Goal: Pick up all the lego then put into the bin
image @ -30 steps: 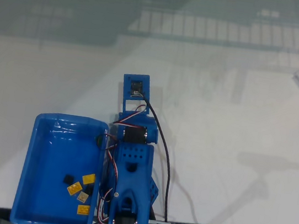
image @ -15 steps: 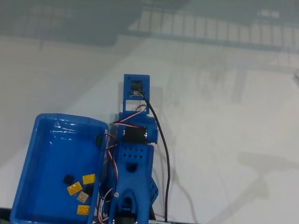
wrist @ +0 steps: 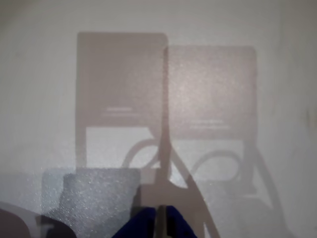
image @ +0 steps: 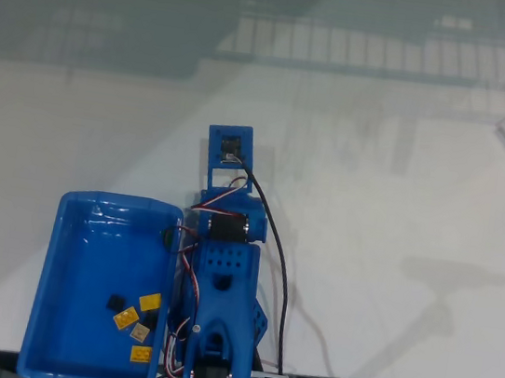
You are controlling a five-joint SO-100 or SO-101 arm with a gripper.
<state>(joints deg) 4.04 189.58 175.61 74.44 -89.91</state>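
No text, label, brand, number or sign can be read in either the fixed view or the wrist view.

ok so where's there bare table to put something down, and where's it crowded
Most of the white table is bare: the stretch right of the blue arm and its black cable, and the area above the bin at left. It is crowded at the bottom left, where the bin sits against the arm, its lego gathered in the lower right corner.
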